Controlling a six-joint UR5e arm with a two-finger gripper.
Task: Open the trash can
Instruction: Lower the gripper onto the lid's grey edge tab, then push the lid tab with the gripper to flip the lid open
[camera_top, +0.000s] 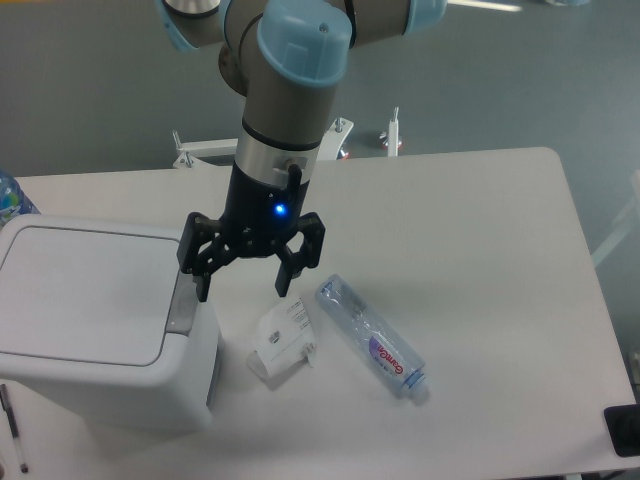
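The trash can (100, 330) is a large white boxy bin at the left of the table. Its flat white lid (85, 292) lies shut. A grey push-button tab (182, 305) runs along the lid's right edge. My gripper (243, 287) hangs point-down just right of the bin, open and empty. Its left finger (203, 285) is right next to the grey tab, slightly above it; I cannot tell whether it touches. Its right finger (284, 282) is over the table.
A small white crumpled carton (283, 340) lies on the table under the gripper. A clear plastic bottle (370, 338) lies on its side to the right. A bottle top (10, 197) shows at the left edge. A dark object (622, 430) sits at the right front corner.
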